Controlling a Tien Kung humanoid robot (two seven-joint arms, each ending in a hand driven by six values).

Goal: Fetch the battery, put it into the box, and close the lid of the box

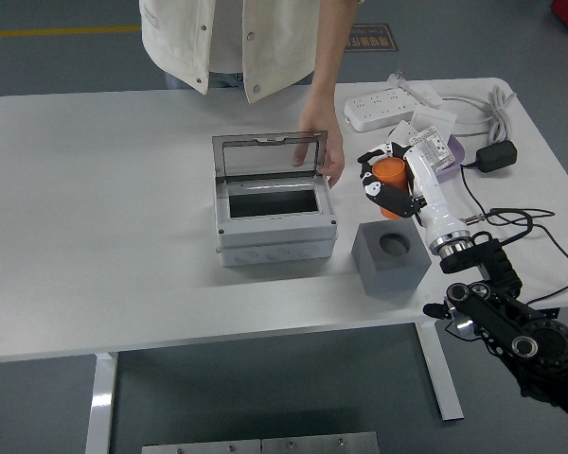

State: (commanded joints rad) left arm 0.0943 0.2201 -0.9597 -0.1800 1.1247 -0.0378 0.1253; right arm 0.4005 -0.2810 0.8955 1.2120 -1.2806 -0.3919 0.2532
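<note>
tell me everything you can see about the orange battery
The battery is a short orange cylinder, roughly upright. It is held clear of the table in the right hand, whose black and white fingers wrap around it. It hangs above and behind the grey foam block, whose round socket is empty, and to the right of the open box.

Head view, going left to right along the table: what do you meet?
Open grey box → grey foam holder → right hand gripping the orange battery → black power adapter.
</note>
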